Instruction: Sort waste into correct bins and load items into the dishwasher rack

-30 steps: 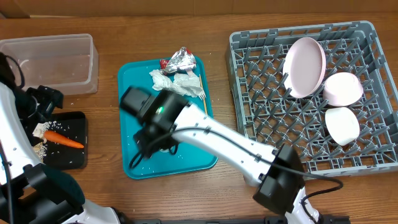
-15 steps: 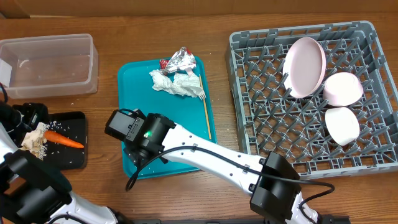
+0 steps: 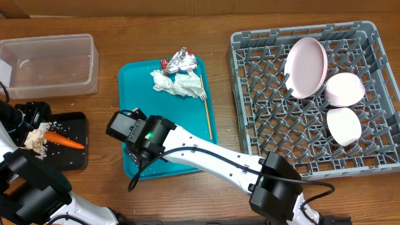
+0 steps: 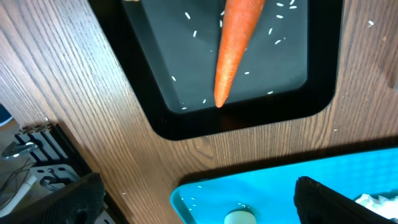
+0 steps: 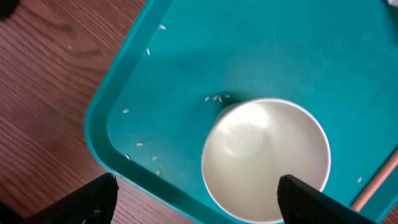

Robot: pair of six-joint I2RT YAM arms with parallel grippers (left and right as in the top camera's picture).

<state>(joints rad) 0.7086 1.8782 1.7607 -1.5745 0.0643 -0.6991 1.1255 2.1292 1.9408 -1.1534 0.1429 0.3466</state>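
Right wrist: white cup (image 5: 266, 160), upright and mouth up on teal tray (image 5: 249, 37), sits between the spread, empty fingers (image 5: 93, 202) of right gripper (image 5: 198, 185), crowding one finger. Judged risk: that finger strikes the rim and tips the cup among rice grains (image 5: 214, 98).

The right arm (image 3: 206, 153) reaches from the table's near edge toward its middle, wrist turned downward, the right gripper (image 5: 196, 199) with its fingers (image 5: 81, 202) spread wide. At the left edge, the left gripper (image 4: 199, 205) hangs equally agape.
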